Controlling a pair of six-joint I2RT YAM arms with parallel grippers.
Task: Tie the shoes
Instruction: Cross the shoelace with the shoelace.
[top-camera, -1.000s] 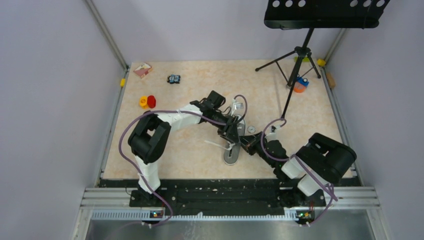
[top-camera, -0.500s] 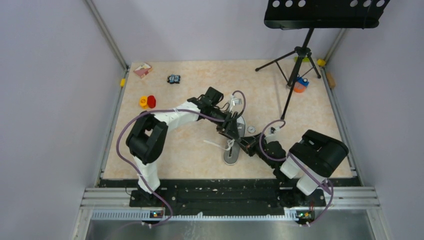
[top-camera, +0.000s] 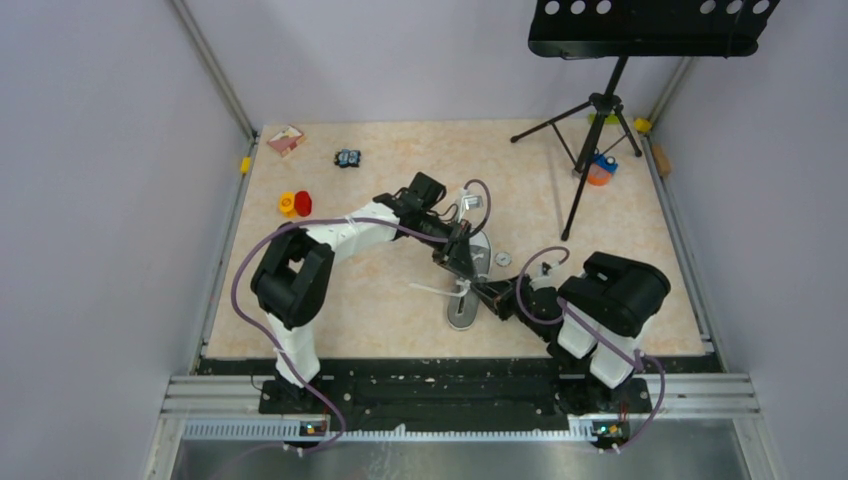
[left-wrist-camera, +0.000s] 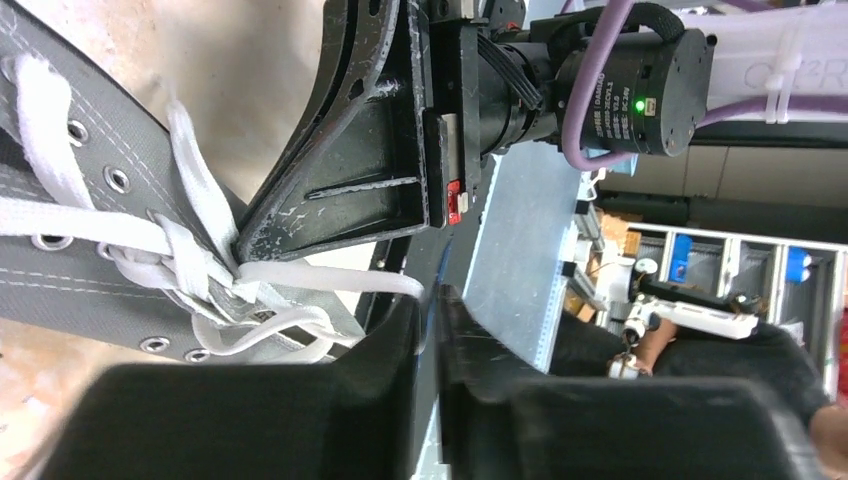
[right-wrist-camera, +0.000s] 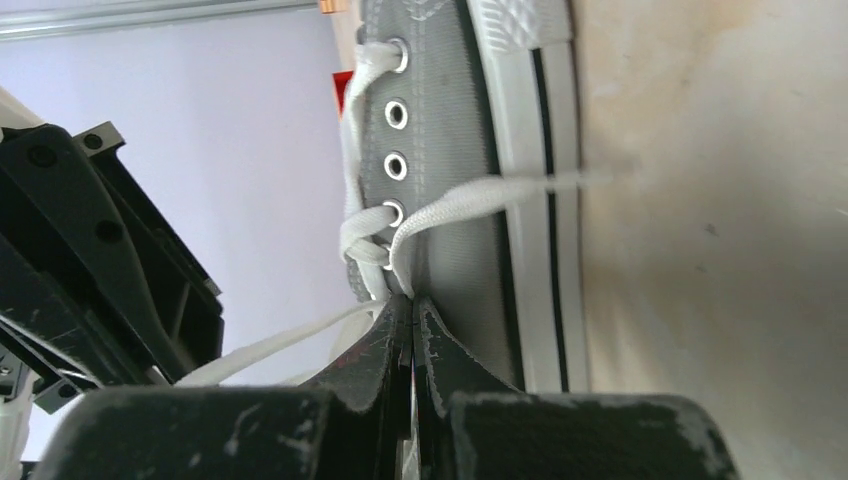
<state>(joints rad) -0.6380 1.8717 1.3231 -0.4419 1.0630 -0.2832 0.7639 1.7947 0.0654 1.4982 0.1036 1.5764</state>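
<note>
Your left arm (top-camera: 350, 232) reaches across the table (top-camera: 400, 150), your right arm (top-camera: 615, 292) folds close, left gripper (left-wrist-camera: 430, 300) and right gripper (right-wrist-camera: 410, 305) each pinching a white lace (right-wrist-camera: 455, 203) of the grey sneaker (right-wrist-camera: 450, 110).

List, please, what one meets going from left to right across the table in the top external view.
Yellow piece → red piece → small black object → grey sneaker → metal washer → orange and blue object.
</note>
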